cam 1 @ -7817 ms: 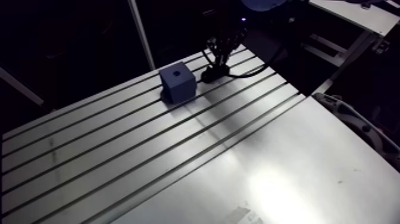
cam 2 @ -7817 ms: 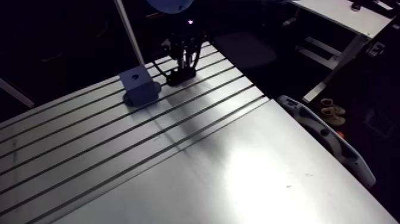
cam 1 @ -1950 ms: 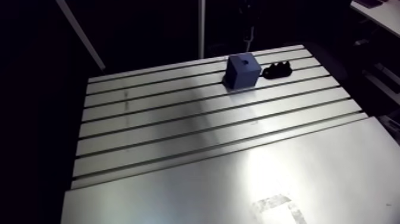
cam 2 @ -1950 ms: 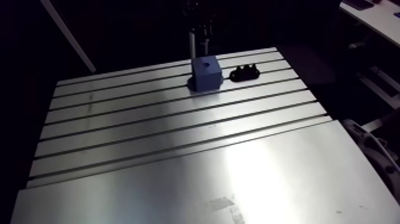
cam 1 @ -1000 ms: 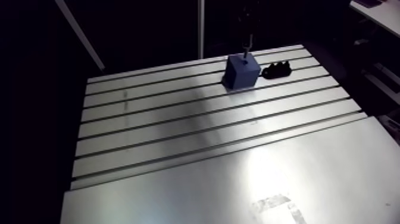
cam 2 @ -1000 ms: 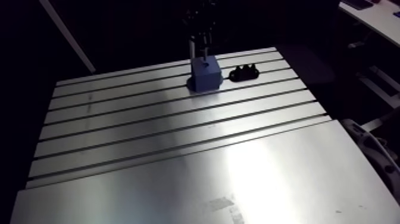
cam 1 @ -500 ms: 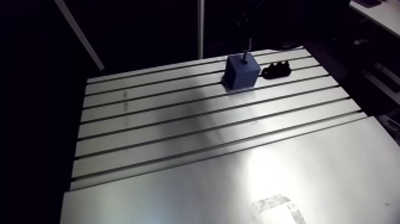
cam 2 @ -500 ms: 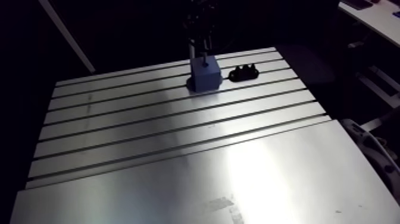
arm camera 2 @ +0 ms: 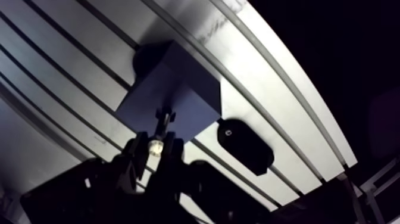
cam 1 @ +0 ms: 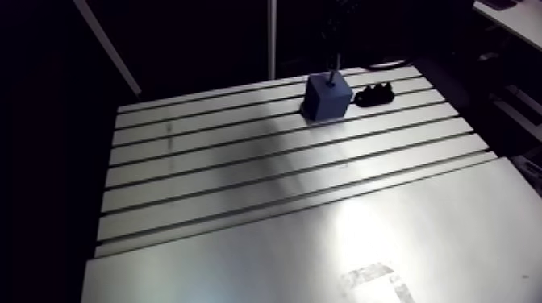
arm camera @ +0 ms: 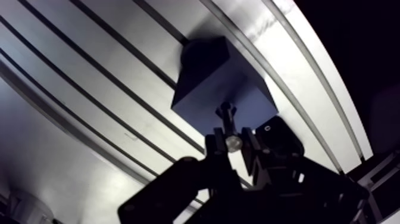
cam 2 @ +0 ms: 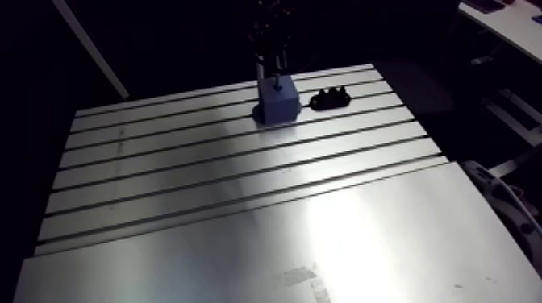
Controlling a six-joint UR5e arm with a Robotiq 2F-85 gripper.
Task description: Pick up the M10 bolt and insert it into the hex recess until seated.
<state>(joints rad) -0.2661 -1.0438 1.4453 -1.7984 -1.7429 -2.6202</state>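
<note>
My slotted aluminium desk [cam 1: 242, 242] has long dark grooves running side by side across its far half. Its near half is a smooth, brightly lit plate. In the arm view, from the left edge across to past the middle, I see only those grooves and the glare on the metal.

Right of the middle and close to the far edge stands a dark blue cube-shaped block [cam 1: 326, 101]. It sits flat on the ribs between the grooves, with one flat face turned toward me.

Directly above the block I come down from the dark, holding a grey metal bolt [arm camera: 228, 124] upright over its top face. In the wrist view my jaws are closed around the bolt's shank. One of my fingers [arm camera: 215, 149] presses on each side, and the bolt's shiny round end shows between them. The hexagonal head points away from me, down at the block, and meets the top face near its middle. I cannot tell whether the head has entered the block or how deep it sits.

Further right, a small black knobbly holder [cam 1: 376, 95] lies on the desk toward the far right corner. It is just beside the block, with a sliver of bare metal showing between them.
</note>
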